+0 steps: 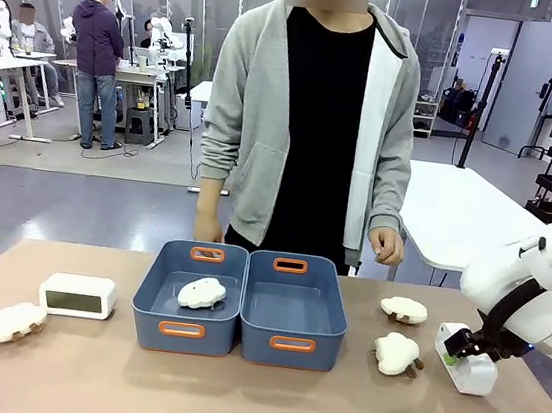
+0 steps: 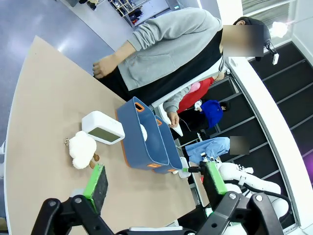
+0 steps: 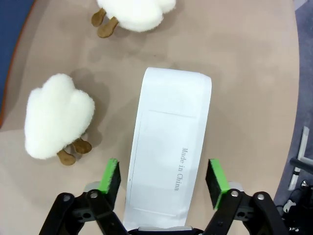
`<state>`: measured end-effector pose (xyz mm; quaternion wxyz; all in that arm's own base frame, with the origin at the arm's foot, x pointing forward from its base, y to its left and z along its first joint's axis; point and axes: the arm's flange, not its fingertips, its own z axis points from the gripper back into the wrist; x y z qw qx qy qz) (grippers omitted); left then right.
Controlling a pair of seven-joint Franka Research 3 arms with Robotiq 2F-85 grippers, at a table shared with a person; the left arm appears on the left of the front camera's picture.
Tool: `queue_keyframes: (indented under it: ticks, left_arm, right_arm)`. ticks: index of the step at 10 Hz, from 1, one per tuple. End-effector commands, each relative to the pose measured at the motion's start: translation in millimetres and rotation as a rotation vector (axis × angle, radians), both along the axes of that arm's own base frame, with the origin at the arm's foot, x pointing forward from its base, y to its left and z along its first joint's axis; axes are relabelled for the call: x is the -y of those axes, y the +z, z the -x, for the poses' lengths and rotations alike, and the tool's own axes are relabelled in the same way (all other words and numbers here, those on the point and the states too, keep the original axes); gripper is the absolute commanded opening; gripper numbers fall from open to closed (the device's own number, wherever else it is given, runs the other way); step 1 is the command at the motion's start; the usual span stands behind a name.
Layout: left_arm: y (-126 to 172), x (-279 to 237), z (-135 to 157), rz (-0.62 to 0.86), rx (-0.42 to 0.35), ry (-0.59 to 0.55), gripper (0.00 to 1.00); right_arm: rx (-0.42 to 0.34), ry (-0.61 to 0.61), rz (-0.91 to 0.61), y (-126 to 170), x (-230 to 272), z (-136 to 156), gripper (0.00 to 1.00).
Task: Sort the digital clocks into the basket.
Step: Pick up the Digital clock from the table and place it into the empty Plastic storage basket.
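Clock (image 3: 168, 147): white block, "Made in China" print showing, on the table (image 3: 254, 98) right of the baskets (image 1: 329, 346); we can't see its display.
Right gripper (image 3: 162, 166): jaws apart, straddling it.
Left gripper (image 2: 153, 166): apart, empty.

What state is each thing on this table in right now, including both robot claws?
Left gripper: open, holding nothing.
Right gripper: open, straddling a clock.
Right clock: between that gripper's fingers, not yet gripped.
Left clock: standing upright, untouched.
Left basket: holds one plush toy.
Right basket: empty.
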<state>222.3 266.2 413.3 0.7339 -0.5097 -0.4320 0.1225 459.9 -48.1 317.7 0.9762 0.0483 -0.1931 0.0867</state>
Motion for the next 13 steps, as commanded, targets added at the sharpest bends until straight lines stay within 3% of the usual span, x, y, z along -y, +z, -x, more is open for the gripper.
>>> queue_keyframes:
  ticks: [1, 2, 4, 5, 6, 7, 10, 13]
  left_arm:
    - [2.1, -1.0, 0.0, 0.010, 0.022, 0.000, 1.00]
    - [2.1, -1.0, 0.0, 0.010, 0.022, 0.000, 1.00]
    - [2.1, -1.0, 0.0, 0.010, 0.022, 0.000, 1.00]
    - [2.1, -1.0, 0.0, 0.010, 0.022, 0.000, 1.00]
    - [2.1, -1.0, 0.0, 0.010, 0.022, 0.000, 1.00]
    - [2.1, -1.0, 0.0, 0.010, 0.022, 0.000, 1.00]
    - [2.1, -1.0, 0.0, 0.010, 0.022, 0.000, 1.00]
    - [2.1, -1.0, 0.0, 0.010, 0.022, 0.000, 1.00]
  right_arm:
    - [0.016, 0.000, -0.006, 2.0, -3.8, -3.6, 0.17]
    - [0.011, 0.000, -0.008, 1.4, -4.0, -3.4, 0.00]
    - [0.012, -0.005, -0.019, 3.2, -5.1, -3.7, 0.00]
    - [0.012, -0.004, -0.030, 6.6, -5.4, -3.2, 0.06]
    - [0.019, 0.000, -0.034, 11.2, -5.3, -1.6, 0.00]
    - [0.046, -0.005, -0.062, 24.5, -6.6, 2.9, 0.00]
    - [0.151, 0.113, -0.261, 119.2, -13.9, 41.3, 0.00]
    - [0.230, 0.225, -0.299, 154.1, -27.8, 71.7, 0.00]
